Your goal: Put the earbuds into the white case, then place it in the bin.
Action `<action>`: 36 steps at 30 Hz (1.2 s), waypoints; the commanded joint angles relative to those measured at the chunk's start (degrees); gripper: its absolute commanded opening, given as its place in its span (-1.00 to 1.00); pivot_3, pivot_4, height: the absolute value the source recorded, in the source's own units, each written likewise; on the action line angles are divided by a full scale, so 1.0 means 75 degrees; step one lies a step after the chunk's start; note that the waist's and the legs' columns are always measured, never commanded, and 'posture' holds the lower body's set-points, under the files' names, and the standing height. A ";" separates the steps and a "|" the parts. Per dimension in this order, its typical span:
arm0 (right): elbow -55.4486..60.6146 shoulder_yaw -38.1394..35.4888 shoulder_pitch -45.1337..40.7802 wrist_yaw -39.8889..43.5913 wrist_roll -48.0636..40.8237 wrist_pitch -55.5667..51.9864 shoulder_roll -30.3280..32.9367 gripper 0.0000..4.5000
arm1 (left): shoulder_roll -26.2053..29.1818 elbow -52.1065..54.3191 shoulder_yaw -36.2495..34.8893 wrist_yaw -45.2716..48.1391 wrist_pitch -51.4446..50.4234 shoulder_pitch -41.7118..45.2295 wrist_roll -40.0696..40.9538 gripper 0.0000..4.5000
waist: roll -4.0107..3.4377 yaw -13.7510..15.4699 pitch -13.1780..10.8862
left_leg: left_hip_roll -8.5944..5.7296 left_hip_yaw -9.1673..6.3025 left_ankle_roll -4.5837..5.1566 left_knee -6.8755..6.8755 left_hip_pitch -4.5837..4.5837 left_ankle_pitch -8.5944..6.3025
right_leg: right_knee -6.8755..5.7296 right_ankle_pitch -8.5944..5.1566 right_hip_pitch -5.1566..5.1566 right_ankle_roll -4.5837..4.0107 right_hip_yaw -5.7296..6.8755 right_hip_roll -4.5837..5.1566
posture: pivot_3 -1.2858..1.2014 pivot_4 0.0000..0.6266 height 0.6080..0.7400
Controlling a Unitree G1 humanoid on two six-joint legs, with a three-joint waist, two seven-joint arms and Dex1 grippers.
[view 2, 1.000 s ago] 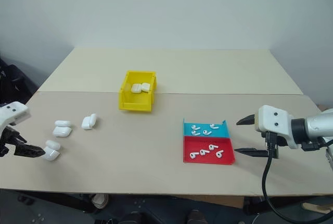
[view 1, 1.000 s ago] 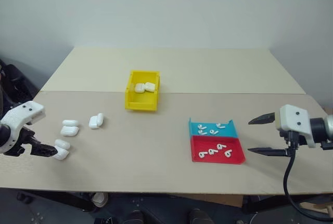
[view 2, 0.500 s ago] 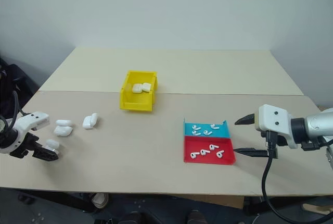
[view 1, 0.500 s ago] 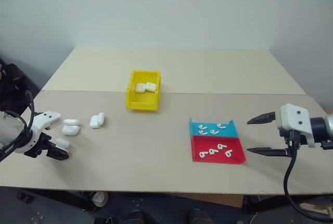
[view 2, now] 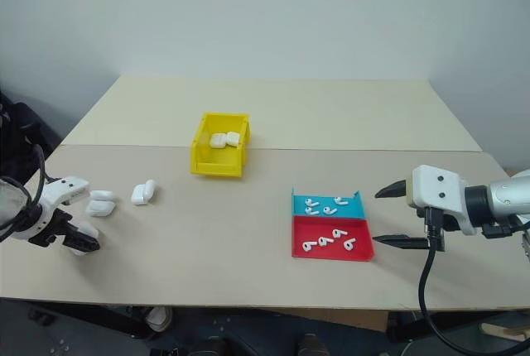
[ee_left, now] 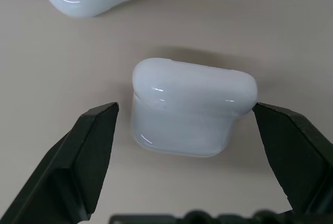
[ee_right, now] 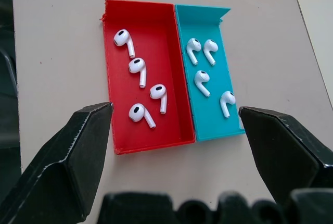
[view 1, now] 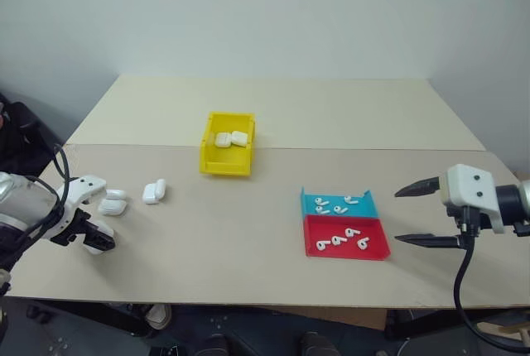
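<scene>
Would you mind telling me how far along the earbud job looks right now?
Done: two white cases already lie in the yellow bin. In hand: the left gripper, open, straddles an open case on the table without gripping it; the right gripper hovers open beside the trays. Left: eight earbuds, four in the red tray and four in the blue tray, and the other cases nearby on the table.

I see a glossy white case (ee_left: 192,110) lying open on the tabletop (view 1: 248,223) at my far left, two more cases (view 1: 132,197) near it. The yellow bin (view 1: 227,156) holds two cases. Four earbuds (ee_right: 139,86) lie in the red tray (ee_right: 112,104), four in the blue tray (ee_right: 208,125).
</scene>
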State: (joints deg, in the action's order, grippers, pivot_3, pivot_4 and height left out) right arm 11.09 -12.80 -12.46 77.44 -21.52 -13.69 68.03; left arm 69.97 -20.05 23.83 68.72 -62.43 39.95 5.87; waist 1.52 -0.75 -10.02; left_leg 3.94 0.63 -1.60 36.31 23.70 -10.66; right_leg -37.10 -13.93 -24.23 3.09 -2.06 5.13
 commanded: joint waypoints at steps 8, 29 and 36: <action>0.0171 -0.0216 -0.0079 -0.0057 -0.0072 -0.0038 0.0085 0.99 | 0.0418 0.0384 -0.0238 0.0463 0.0758 -0.0503 -0.0213 1.00 | 0.0000 -0.0005 0.0001 | 0.0000 -0.0001 0.0000 0.0000 -0.0002 0.0000 | -0.0001 0.0000 -0.0001 -0.0001 -0.0001 0.0000 | 0.03 -0.52 1.00; 0.0207 -0.0275 0.0087 -0.0129 0.0036 0.0078 0.0103 1.00 | 0.0059 0.0136 -0.0142 0.0439 0.0819 -0.0426 -0.0724 0.75 | -0.0002 0.0007 0.0003 | 0.0000 -0.0001 0.0001 0.0020 -0.0007 0.0000 | -0.0012 0.0004 0.0010 0.0006 -0.0001 0.0000 | 0.03 -0.52 1.00; 0.0139 -0.0127 -0.0052 -0.0177 0.0071 0.0115 0.0048 1.00 | 0.0124 0.0318 -0.0253 0.0573 0.0719 -0.0509 -0.0770 0.23 | -0.0002 0.0003 0.0003 | 0.0000 -0.0001 0.0001 0.0021 -0.0007 0.0000 | -0.0012 0.0004 0.0010 0.0006 -0.0002 0.0000 | 0.03 -0.52 1.00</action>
State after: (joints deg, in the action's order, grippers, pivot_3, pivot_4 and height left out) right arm 11.36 -12.76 -11.82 76.41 -21.04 -14.02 68.02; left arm 69.82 -18.40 22.67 72.56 -56.57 36.40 0.60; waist 1.51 -0.73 -9.99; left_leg 3.94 0.62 -1.59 36.47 23.64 -10.66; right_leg -37.19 -13.90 -24.15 3.13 -2.08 5.13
